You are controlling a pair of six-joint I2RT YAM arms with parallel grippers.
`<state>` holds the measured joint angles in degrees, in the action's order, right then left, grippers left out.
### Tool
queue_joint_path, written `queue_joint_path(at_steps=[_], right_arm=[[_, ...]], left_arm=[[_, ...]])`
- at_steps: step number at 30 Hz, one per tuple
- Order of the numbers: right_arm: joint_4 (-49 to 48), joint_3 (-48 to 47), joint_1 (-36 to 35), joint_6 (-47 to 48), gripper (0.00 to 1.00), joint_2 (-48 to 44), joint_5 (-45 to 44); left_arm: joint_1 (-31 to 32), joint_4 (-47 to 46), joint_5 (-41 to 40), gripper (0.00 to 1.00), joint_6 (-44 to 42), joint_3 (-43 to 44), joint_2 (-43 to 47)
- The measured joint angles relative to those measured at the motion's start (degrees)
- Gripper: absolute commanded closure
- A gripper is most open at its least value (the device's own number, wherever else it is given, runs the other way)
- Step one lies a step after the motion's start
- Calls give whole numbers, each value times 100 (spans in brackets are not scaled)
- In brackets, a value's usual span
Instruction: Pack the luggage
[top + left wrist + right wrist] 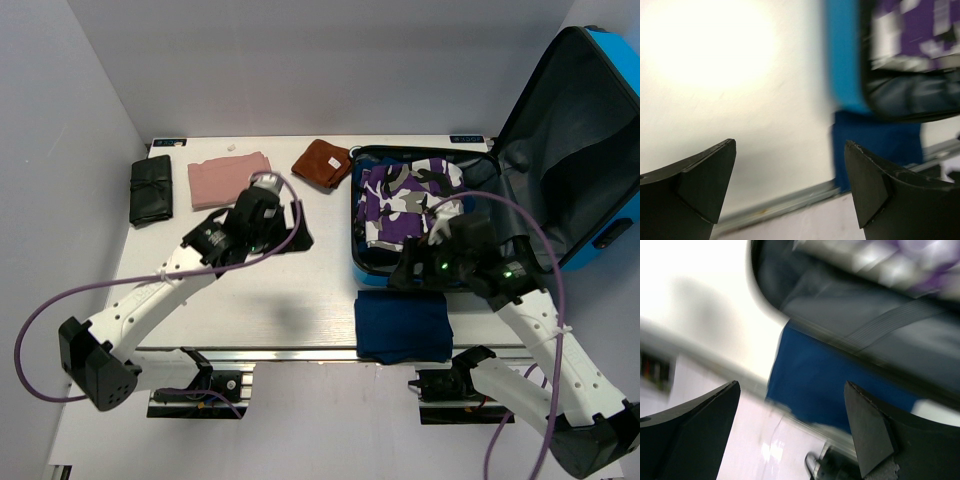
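White table, 1 luggage, 1 navy cloth

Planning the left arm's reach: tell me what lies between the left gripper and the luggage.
Only bare table, seen in the top external view, between the left gripper and the luggage. The brown pouch sits farther back, off that line.

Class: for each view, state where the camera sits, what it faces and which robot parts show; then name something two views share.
Top: above and behind, looking down on the table and open luggage; left arm and right arm show.
Left wrist: on the left arm, facing the luggage's blue wall and navy cloth; open left gripper shows.
Right wrist: on the right arm, facing the luggage and navy cloth; open right gripper shows.
Shared: both wrist views catch the navy cloth.
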<state>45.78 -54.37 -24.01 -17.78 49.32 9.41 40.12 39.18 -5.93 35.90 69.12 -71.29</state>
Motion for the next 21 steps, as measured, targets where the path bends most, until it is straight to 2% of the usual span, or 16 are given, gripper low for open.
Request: queue_joint_path(at_steps=[3,7,10,15,21], right_arm=[[42,358,-977,-138,11,122,138],[31,553,-2599,-358,11,732,68],[20,566,-3399,-549,11,1119,-179],[-238,1106,-3751,-1003,11,1394,-927],[-1283,1711,-3807,-1226,11,2129,-1504]], left_arm=[[2,540,-275,2,319,-588,308],[0,986,-426,2,684,-1016,726],[2,1128,-481,2,898,-1196,1115],[0,1287,-623,2,1152,-1331,1565],[2,1523,-706,2,1327,-1451,1698]])
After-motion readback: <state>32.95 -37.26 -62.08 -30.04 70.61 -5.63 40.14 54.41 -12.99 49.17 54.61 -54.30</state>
